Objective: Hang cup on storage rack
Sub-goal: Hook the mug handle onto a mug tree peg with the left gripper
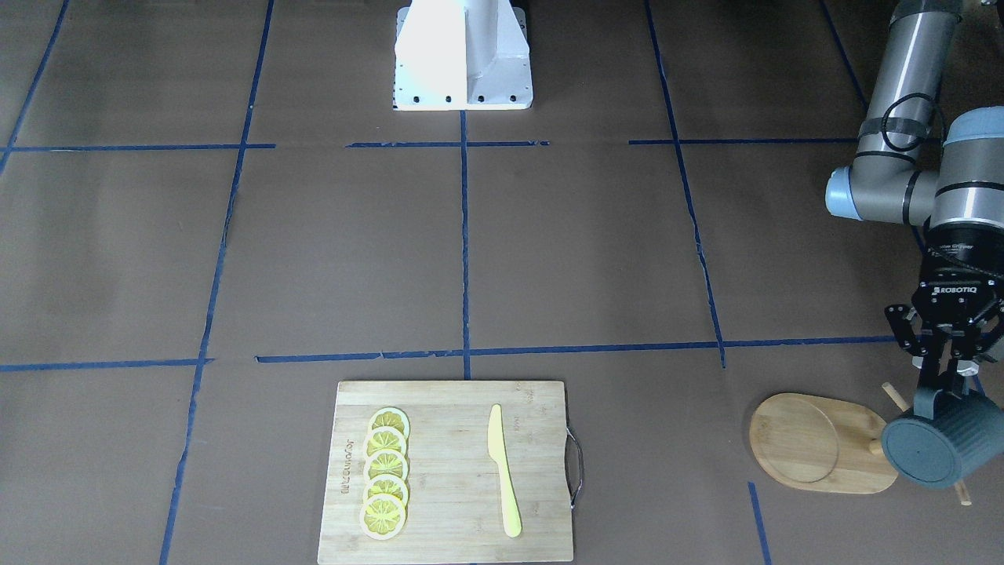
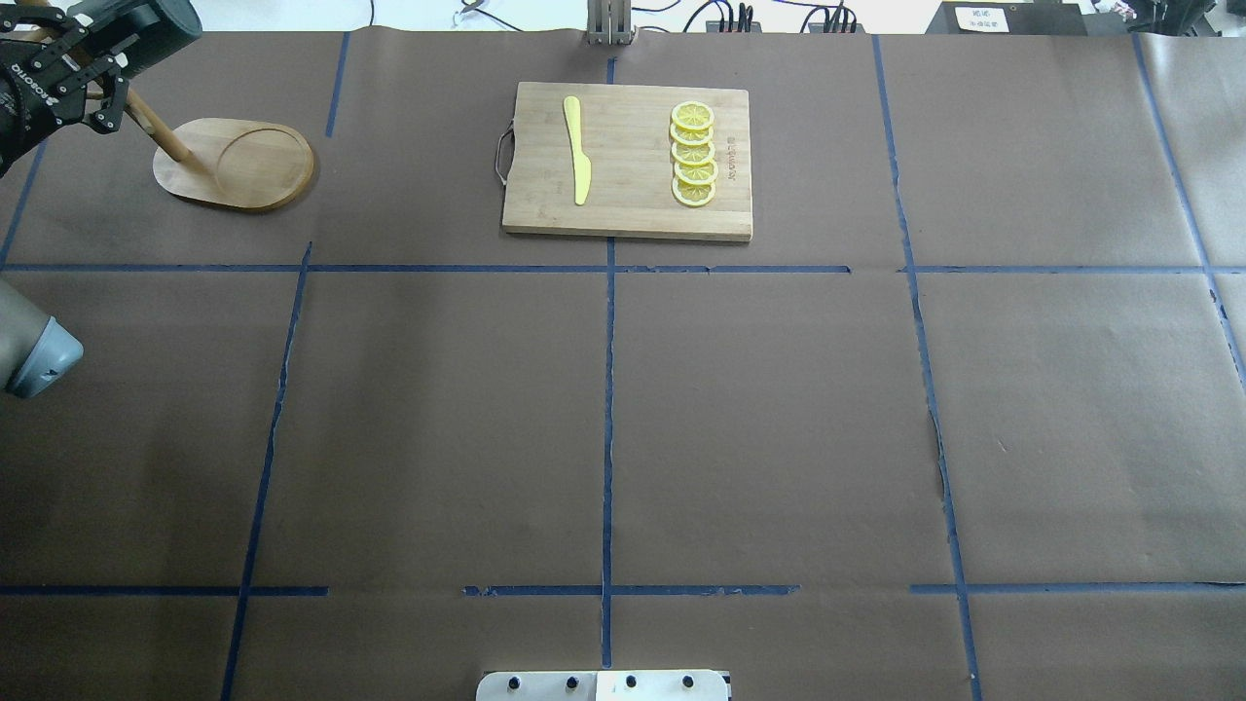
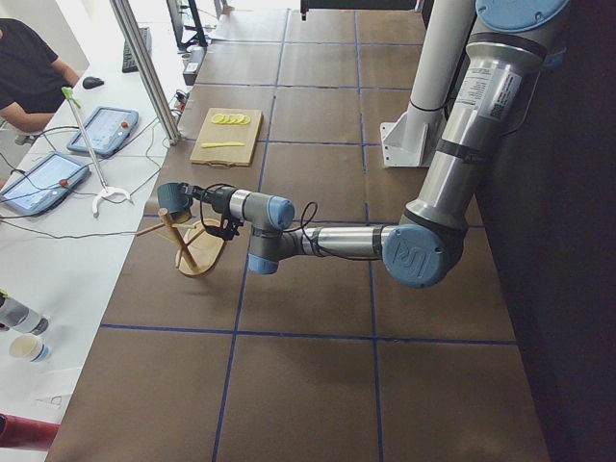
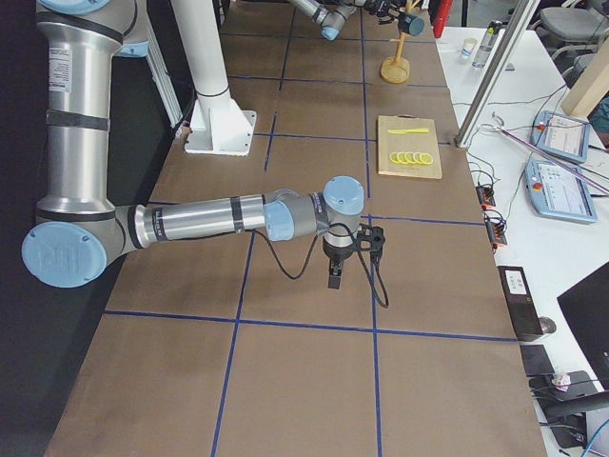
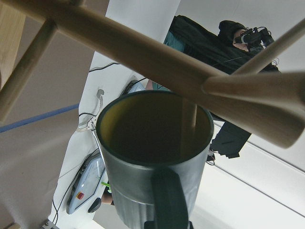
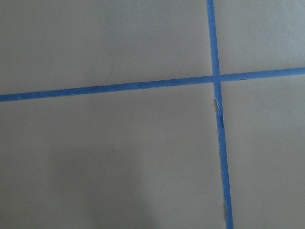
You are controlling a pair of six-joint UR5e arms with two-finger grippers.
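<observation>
The left end effector (image 1: 947, 375) is clamped on the handle of the cup (image 1: 937, 447), beside the storage rack (image 1: 816, 443). The right end effector (image 4: 336, 274) is open and empty above the table.

Wooden cutting board (image 1: 451, 490), lemon slices (image 1: 386, 473), knife (image 1: 502, 471)

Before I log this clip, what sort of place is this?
Probably a robotics lab test station, not a kitchen: a paper-covered table gridded with blue tape, teach pendants on a side bench, and an operator seated beside it.

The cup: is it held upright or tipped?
Tipped sideways: the cup shows its flat base to the front camera, handle in the left gripper.
</observation>
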